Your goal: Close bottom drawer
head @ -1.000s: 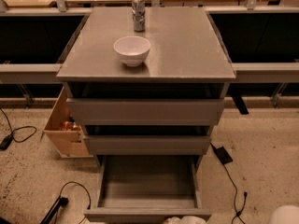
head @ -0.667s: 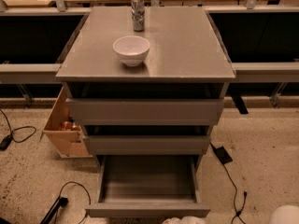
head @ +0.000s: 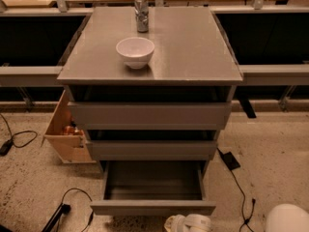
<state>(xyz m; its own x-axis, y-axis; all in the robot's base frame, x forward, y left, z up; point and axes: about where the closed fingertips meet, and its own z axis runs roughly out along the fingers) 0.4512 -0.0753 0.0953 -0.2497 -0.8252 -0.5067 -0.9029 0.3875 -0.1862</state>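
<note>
The grey cabinet point(head: 149, 52) has three drawers. The bottom drawer point(head: 152, 208) is pulled out toward me, and its long shallow grey tray point(head: 152, 180) looks empty. The two drawers above it point(head: 149, 115) stand only slightly out. My gripper point(head: 188, 224) shows as a white and cream shape at the bottom edge, right against the front of the bottom drawer, near its middle.
A white bowl point(head: 135, 51) and a metal can point(head: 141, 13) stand on the cabinet top. A tan wooden box point(head: 65, 129) sits on the floor at the cabinet's left. Black cables point(head: 236, 178) lie on the floor on both sides. A white rounded robot part point(head: 288, 219) is at bottom right.
The bottom drawer's front has slid a little back toward the cabinet, and my gripper has followed it inward. Nothing else has moved.
</note>
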